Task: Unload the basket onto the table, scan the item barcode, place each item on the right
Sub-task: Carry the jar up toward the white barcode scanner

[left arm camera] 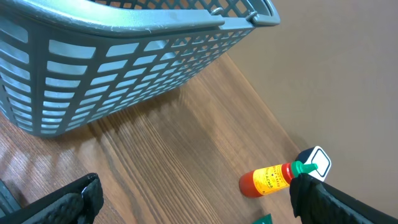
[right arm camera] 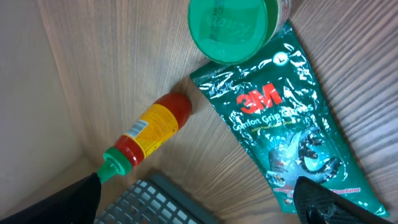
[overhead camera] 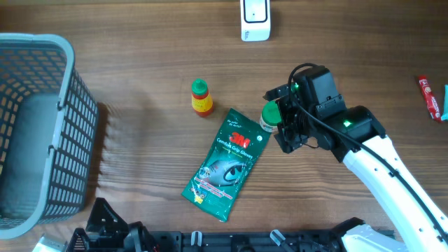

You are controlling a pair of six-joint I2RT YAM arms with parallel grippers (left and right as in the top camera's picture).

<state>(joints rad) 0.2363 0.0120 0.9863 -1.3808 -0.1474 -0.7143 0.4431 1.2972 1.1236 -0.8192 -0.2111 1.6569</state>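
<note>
With right gripper (overhead camera: 278,119) fingers spread wide, empty: centre over green-lidded round jar (right arm camera: 233,28), lower, pinch sides, avoid glossy green glove packet (right arm camera: 286,124).

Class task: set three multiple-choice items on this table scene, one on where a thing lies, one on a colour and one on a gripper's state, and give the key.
1. Where does the sauce bottle lie?
A. In the basket
B. On the table beside the 3M packet
C. On top of the 3M packet

2. What colour is the jar's lid?
A. Red
B. Green
C. White

3. How does the right gripper stand?
A. Shut on the sauce bottle
B. Shut on the 3M packet
C. Open

Key:
1 B, as the overhead view shows the bottle on bare wood, outside the basket and next to the packet.
2 B, as the right wrist view shows a plain green lid.
3 C, as its jaws stand wide apart at the lower corners of the right wrist view, gripping nothing.
</note>
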